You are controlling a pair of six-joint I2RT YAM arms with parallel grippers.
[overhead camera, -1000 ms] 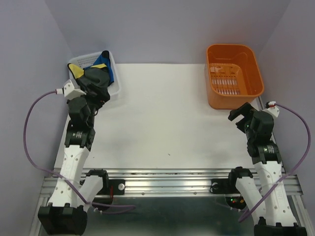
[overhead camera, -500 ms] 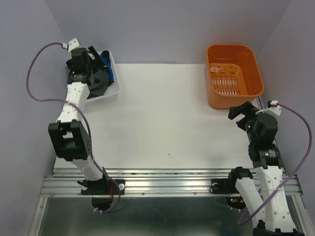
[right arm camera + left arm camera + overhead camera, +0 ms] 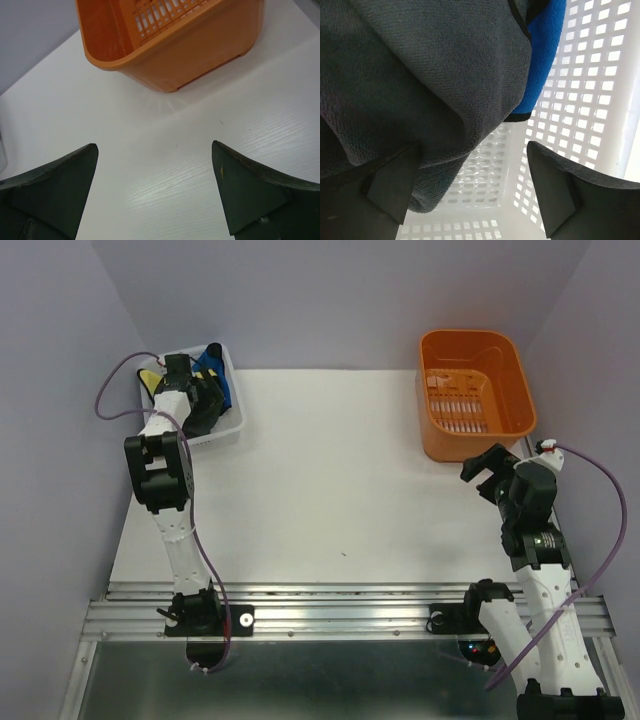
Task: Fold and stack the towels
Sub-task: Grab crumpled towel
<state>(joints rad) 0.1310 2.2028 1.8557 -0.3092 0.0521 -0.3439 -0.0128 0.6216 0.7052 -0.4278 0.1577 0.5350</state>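
1. Left gripper [image 3: 472, 175] is down in the white mesh basket [image 3: 580, 75], jaws spread wide, nothing pinched.
2. The grey towel [image 3: 420, 90], blue towel [image 3: 542, 55] and yellow towel [image 3: 150, 378] sit bunched in that basket.
3. Right gripper [image 3: 155, 165] gapes wide too, holding nothing, near the orange bin [image 3: 190, 50].

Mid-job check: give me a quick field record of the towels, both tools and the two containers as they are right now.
towels: grey towel, blue towel and yellow towel, bunched unfolded in the white mesh basket
left tool: open, down in the basket at the grey towel, nothing gripped
right tool: open, holding nothing, above the table near the orange bin
orange bin: back right of the table
stack: not yet started
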